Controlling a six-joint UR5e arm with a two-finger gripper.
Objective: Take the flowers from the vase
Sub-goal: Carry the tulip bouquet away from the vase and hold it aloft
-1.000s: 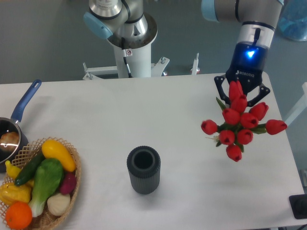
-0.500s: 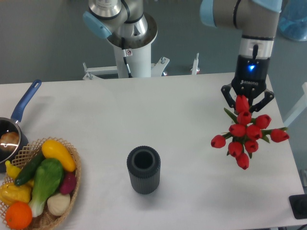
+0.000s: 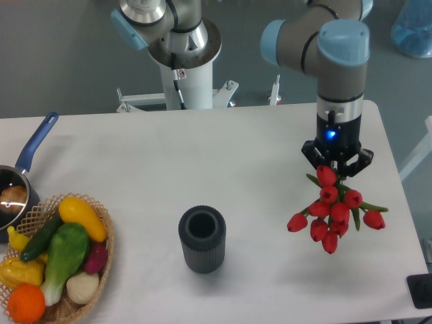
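Note:
The flowers [image 3: 334,212], a bunch of red tulip buds with green leaves, hang over the right side of the white table, clear of the vase. My gripper [image 3: 335,164] sits directly above the bunch and is shut on its stems, which the buds hide. The vase [image 3: 202,239], a dark ribbed cylinder with a thick rim, stands upright and empty near the table's front middle, well to the left of the flowers.
A wicker basket [image 3: 101,251] of vegetables sits at the front left corner. A blue-handled pot [image 3: 27,158] lies at the left edge. The arm's white base post [image 3: 183,71] stands behind the table's far edge.
The gripper with the flowers has moved toward the front of the table and slightly left, lowering the bunch. The arm's elbow has swung into view above it. The vase has not moved.

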